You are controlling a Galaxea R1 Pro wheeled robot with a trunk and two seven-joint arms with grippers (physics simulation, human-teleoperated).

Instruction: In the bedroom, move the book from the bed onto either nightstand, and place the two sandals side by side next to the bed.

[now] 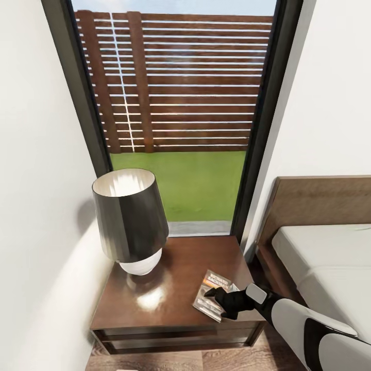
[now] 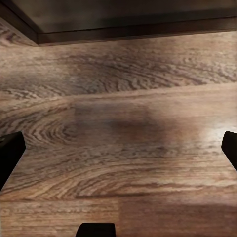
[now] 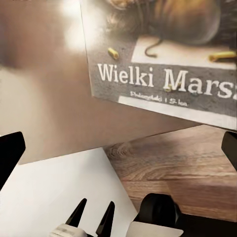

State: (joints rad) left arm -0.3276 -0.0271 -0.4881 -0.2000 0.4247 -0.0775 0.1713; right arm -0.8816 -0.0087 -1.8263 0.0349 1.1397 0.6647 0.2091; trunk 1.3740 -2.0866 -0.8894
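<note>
The book (image 1: 212, 294) lies flat on the front right part of the dark brown nightstand (image 1: 190, 257). Its cover (image 3: 163, 59) carries a picture and white lettering. My right gripper (image 1: 220, 299) hovers at the book's near corner. In the right wrist view that gripper (image 3: 118, 153) is open, its fingertips (image 3: 10, 153) spread wide and nothing between them. My left gripper (image 2: 118, 153) is open too and points down at the wood-plank floor (image 2: 118, 123). The bed (image 1: 330, 257) with its pale mattress stands to the right of the nightstand. The sandals are out of view.
A lamp (image 1: 129, 221) with a dark shade and white base takes up the nightstand's back left. Behind it a tall dark-framed window (image 1: 180, 103) looks onto lawn and a slatted fence. A white wall (image 1: 36, 206) closes the left side. The brown headboard (image 1: 319, 201) rises at right.
</note>
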